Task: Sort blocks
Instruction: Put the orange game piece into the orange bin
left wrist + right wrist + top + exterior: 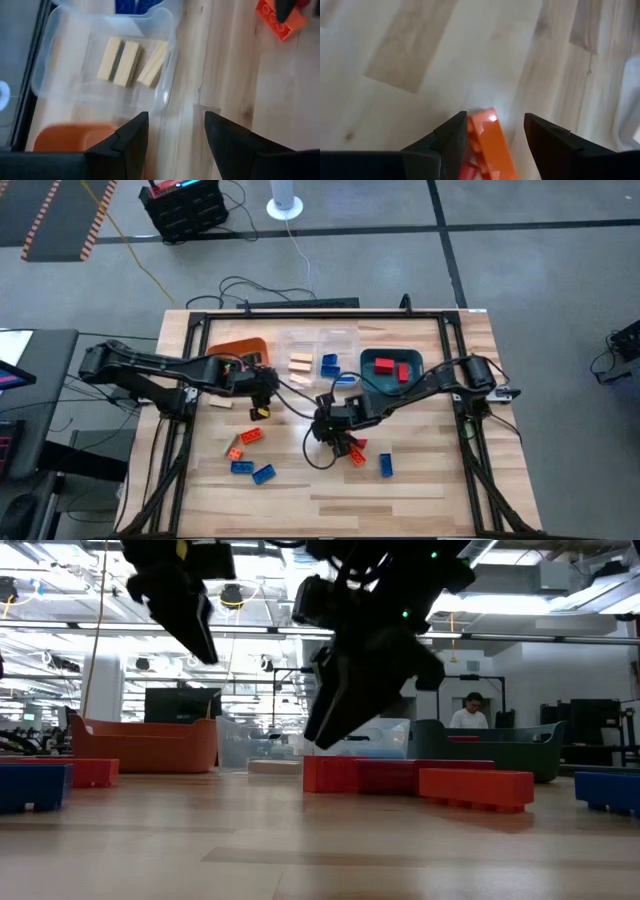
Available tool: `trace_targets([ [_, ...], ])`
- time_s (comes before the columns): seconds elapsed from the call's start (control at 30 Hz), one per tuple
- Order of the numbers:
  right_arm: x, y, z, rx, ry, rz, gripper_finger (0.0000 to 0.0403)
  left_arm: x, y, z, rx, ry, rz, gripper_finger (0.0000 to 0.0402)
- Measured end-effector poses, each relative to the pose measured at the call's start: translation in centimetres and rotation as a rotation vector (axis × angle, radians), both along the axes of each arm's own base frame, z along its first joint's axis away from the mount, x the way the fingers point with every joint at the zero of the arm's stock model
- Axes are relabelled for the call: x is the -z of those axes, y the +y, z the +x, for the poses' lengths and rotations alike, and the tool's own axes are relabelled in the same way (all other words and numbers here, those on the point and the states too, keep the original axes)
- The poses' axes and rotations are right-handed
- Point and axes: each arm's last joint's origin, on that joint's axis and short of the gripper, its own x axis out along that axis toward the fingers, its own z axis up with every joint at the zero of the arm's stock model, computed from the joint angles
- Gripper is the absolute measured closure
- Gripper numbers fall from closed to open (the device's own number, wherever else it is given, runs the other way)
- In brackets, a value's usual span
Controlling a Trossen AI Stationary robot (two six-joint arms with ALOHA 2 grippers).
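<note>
My right gripper point(495, 125) is open and points down at a slant over an orange block point(489, 145) lying on the table beside a red one point(357, 444). One finger stands on each side of the orange block, and in the low view the fingertips point(322, 732) hang just above the red one. My left gripper point(176, 122) is open with nothing between its fingers, raised near the orange tray point(240, 350) and the clear tray point(75, 90) that holds three tan blocks point(131, 62). Loose orange blocks point(251, 436) and blue blocks point(263, 474) lie on the table.
A second clear tray holds blue blocks point(329, 364). The teal tray point(372, 358) at the back right holds red blocks point(385, 365). Another blue block point(385, 465) lies near the front right. A black frame runs along the table's edges point(300, 313). A person point(467, 712) sits far behind.
</note>
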Motion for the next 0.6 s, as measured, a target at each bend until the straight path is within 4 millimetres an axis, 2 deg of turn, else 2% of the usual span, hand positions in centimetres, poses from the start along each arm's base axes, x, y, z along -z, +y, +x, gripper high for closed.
trace_targets([
  [0.13, 0.2, -0.7, -0.1, 0.001, 0.028, -0.019, 0.0175, -1.2, 0.1, -1.5, -0.037, -0.041, -0.024, 0.0212],
  [0.37, 0.5, -1.0, -0.4, -0.025, 0.067, -0.038, 0.019, -1.6, 0.2, -3.0, -0.075, -0.019, -0.053, 0.0212],
  [0.53, 0.5, -0.9, -0.4, -0.049, 0.073, 0.0, 0.0203, -1.7, 0.2, -3.1, -0.083, -0.017, -0.058, 0.0212],
  [0.6, 1.3, -0.9, -0.2, -0.056, 0.081, 0.013, 0.0208, -1.6, 0.2, -3.1, -0.083, -0.017, -0.058, 0.0212],
])
